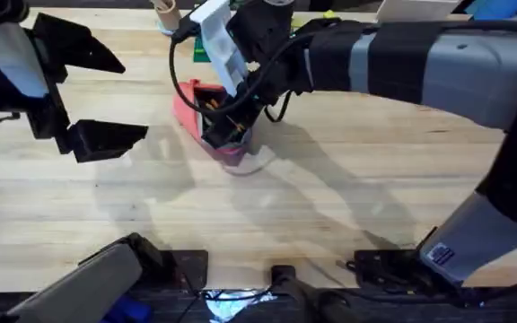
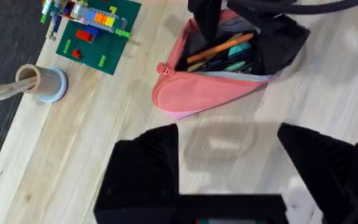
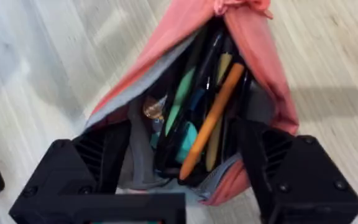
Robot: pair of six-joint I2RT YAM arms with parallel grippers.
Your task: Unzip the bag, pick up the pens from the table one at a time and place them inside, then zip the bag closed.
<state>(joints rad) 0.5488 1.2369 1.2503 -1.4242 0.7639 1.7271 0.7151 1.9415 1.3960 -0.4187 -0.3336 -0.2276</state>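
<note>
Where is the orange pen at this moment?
The orange pen lies inside the open pink bag, among other pens, between the right gripper fingers; overhead, the bag sits far-centre on the table.

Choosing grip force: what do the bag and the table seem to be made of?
The bag looks like soft matte pink fabric: it sags and folds, with a greyish lining. The table looks like light wood with a smooth, slightly glossy finish: grain lines and plank joints show.
</note>
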